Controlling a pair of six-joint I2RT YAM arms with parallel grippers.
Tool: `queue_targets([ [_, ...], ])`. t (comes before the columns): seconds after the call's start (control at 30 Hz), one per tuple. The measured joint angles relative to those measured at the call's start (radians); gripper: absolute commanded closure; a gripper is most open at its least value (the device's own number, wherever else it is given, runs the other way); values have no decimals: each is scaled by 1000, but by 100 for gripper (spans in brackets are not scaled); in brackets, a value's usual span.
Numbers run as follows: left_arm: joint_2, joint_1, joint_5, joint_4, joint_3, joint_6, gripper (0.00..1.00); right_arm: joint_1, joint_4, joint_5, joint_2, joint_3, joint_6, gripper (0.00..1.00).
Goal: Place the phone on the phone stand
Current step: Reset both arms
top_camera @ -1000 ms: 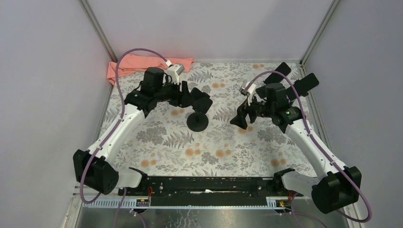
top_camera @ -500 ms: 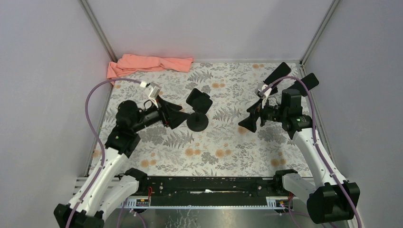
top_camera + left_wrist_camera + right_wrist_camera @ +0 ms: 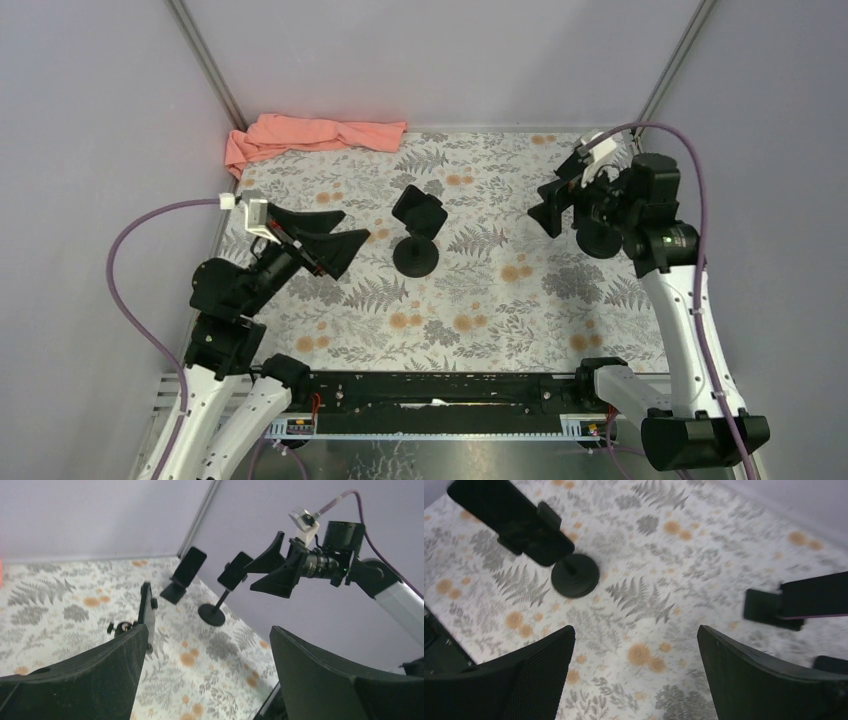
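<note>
The black phone (image 3: 418,211) sits tilted in the clamp of the phone stand, a thin post on a round black base (image 3: 415,257), in the middle of the floral mat. The right wrist view shows the same phone (image 3: 514,525) above its base (image 3: 575,575). The left wrist view sees it edge-on (image 3: 146,607). My left gripper (image 3: 352,226) hangs open to the left of the stand, apart from it. My right gripper (image 3: 540,205) is open, raised at the far right. Nothing lies between either pair of fingers (image 3: 75,675) (image 3: 764,675).
A salmon cloth (image 3: 315,133) lies crumpled in the far left corner. Two more phones stand at the far right: one on a wedge stand (image 3: 189,569), one on a post with a round base (image 3: 235,571). Grey walls close in the sides and back.
The left gripper has let go at the phone on the stand and pulled back to the near left, jaws widening. The right arm has drawn back to the far right.
</note>
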Motion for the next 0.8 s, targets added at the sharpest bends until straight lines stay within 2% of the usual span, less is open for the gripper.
queue_targets([
  [0.17, 90, 0, -20, -41, 178, 5, 1, -1, -109, 98, 0, 242, -4, 0],
  [0.4, 213, 0, 2, -119, 402, 47, 1, -1, -219, 103, 13, 532, 66, 0],
  [0.53, 240, 0, 35, -141, 474, 56, 1, -1, -240, 93, 16, 597, 132, 0],
  [0.8, 240, 0, 82, -174, 492, 57, 1, -1, -278, 69, 24, 643, 212, 0],
])
